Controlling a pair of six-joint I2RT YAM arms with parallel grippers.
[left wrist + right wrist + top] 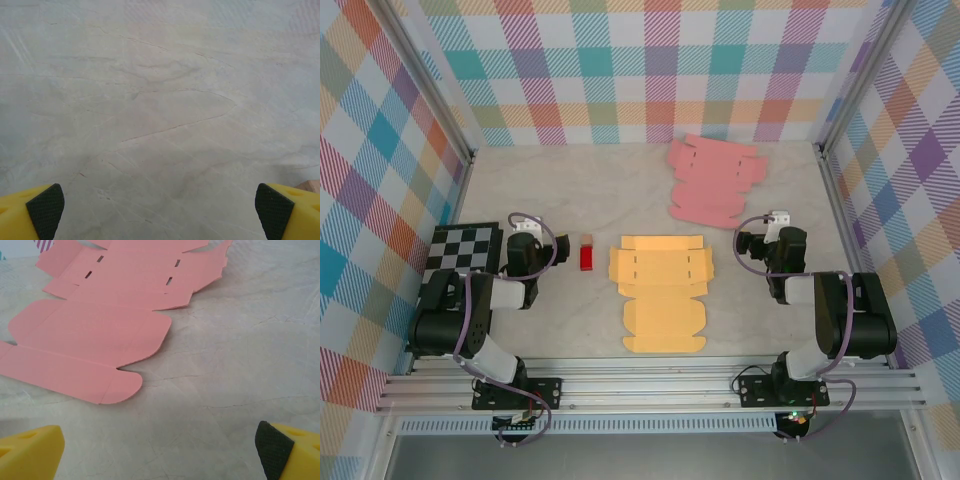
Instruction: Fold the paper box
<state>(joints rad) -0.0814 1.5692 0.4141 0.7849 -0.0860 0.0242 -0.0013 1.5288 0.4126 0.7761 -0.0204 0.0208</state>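
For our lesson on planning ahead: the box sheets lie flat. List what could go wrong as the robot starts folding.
The orange sheet lies flat on the table; it may slide along rather than let a flap lift. The red block sits near its left side; the left gripper might knock it. The pink sheet lies just ahead of the right gripper and could be disturbed.

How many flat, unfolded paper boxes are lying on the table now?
2. The orange box blank lies flat at the centre of the table. The pink box blank lies flat farther back, to the right. A sheet hidden beneath one cannot be ruled out.
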